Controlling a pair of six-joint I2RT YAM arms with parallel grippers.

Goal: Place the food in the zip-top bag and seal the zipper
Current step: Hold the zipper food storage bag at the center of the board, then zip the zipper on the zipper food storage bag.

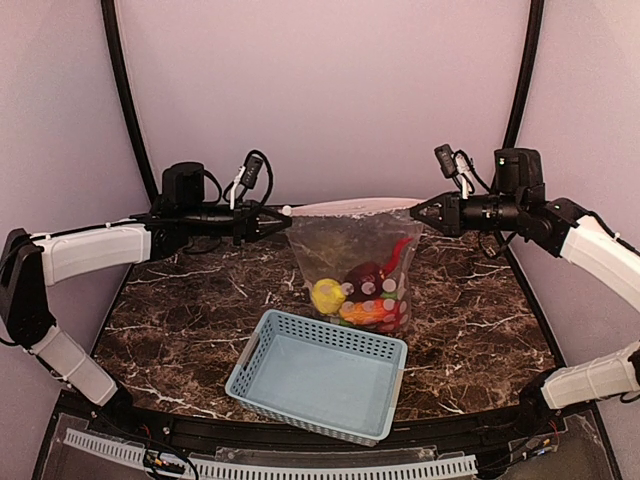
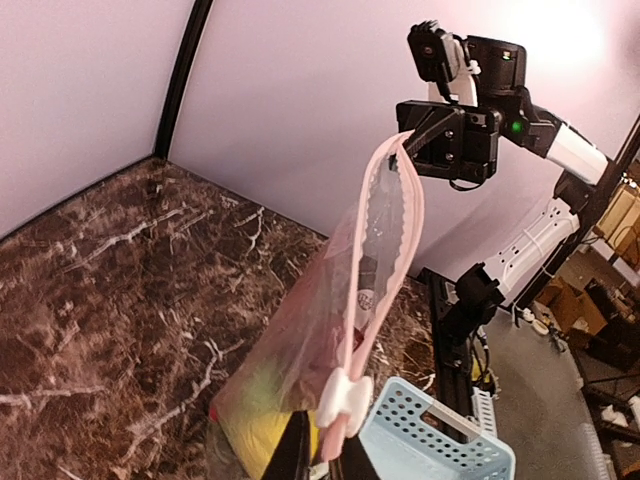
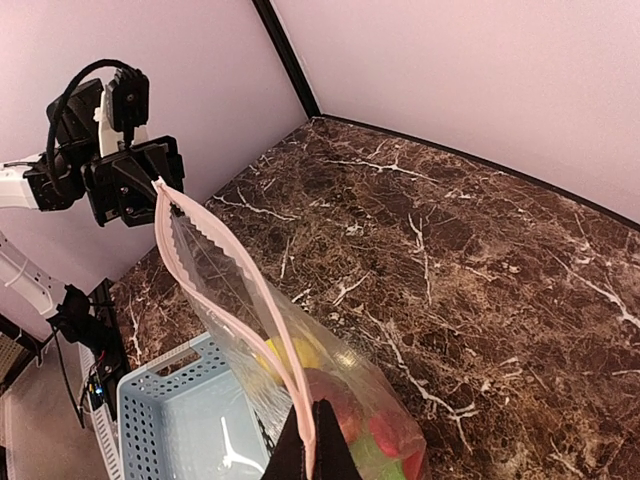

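**Bag slung between both arms, mouth open, zipper run ahead**

The zip-top bag (image 1: 350, 250) hangs over the marble table (image 1: 180, 310), just beyond the far rim of the light blue basket (image 1: 335, 328), stretched left to right between the arms. The food (image 1: 365, 290) lies in its bottom: yellow, dark red, orange and red pieces, with a thin red chilli leaning up the right side.

The left gripper (image 1: 278, 224) has its jaws narrow, pinching the left end of the zipper (image 1: 350, 207), with the white slider tab (image 2: 345, 395) just past its fingertips. The right gripper (image 1: 418, 212) is clamped tight on the right end. Both wrist views show the two pink strips bowed apart, so the mouth is open.

Sealing looks like the step in hand. To do it well, the left grip should hold firm while the right lets go and moves over to the tab. The right should take the tab squarely and draw it rightward along the zipper's own line, without lifting or twisting, or the tab may jam.
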